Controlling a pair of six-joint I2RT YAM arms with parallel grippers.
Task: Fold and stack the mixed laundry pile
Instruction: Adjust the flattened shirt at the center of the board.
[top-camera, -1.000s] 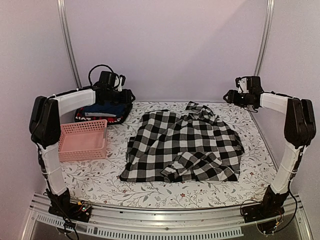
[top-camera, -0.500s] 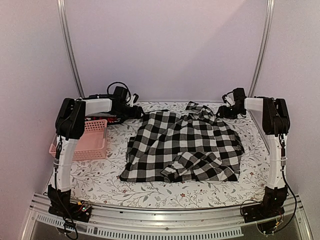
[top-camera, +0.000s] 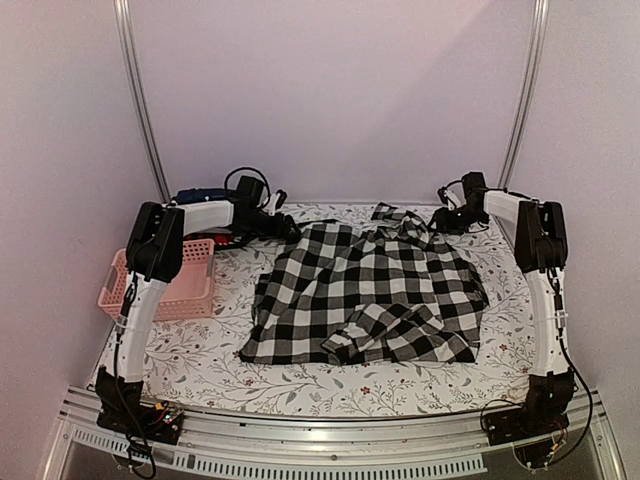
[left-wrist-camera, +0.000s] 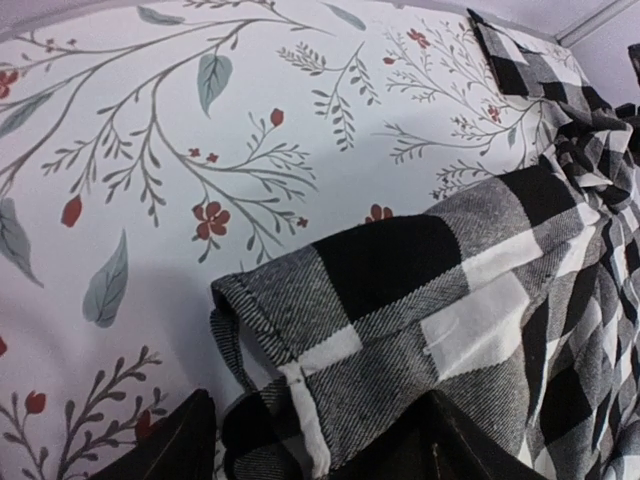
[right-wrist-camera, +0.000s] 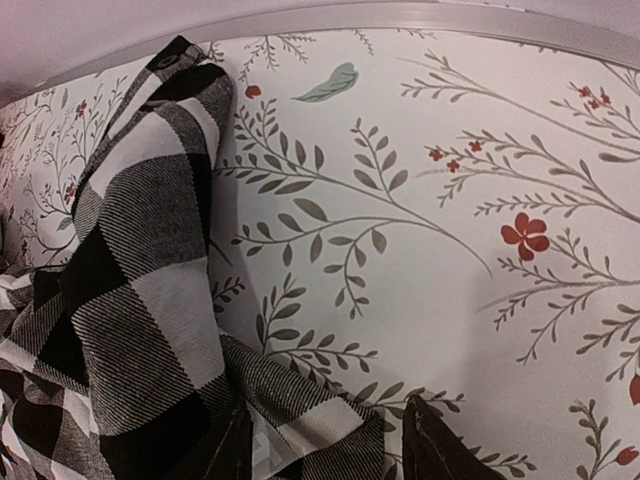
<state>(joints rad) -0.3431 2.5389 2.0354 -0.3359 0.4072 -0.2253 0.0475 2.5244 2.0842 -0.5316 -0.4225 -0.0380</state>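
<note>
Change since a second ago: both arms, then raised and drawn back toward the sides, are now stretching low over the floral table (top-camera: 300, 385) and meeting the far edge of the cloth

Left arm then and now: a second ago it was hovering over the folded pile beside the pink basket (top-camera: 190, 292); now the left gripper (top-camera: 287, 230) is sitting at the far left corner of the garment

Right arm then and now: the right gripper (top-camera: 437, 222) is dropping from its high perch at the far right to the collar end

Shirt: the black-and-white checked shirt (top-camera: 370, 295) is lying spread across the middle of the table, in the same place as before

Left claw: its fingers (left-wrist-camera: 175, 445) are standing wide, straddling a folded hem corner that is lying between them and not yet being pinched

Right claw: its fingers (right-wrist-camera: 430, 445) are standing moderately apart, with the shirt's edge lying between them on the table

Rest of the laundry: a navy blue piece (top-camera: 198, 194) is showing behind the left arm, at the far left beside the basket
</note>
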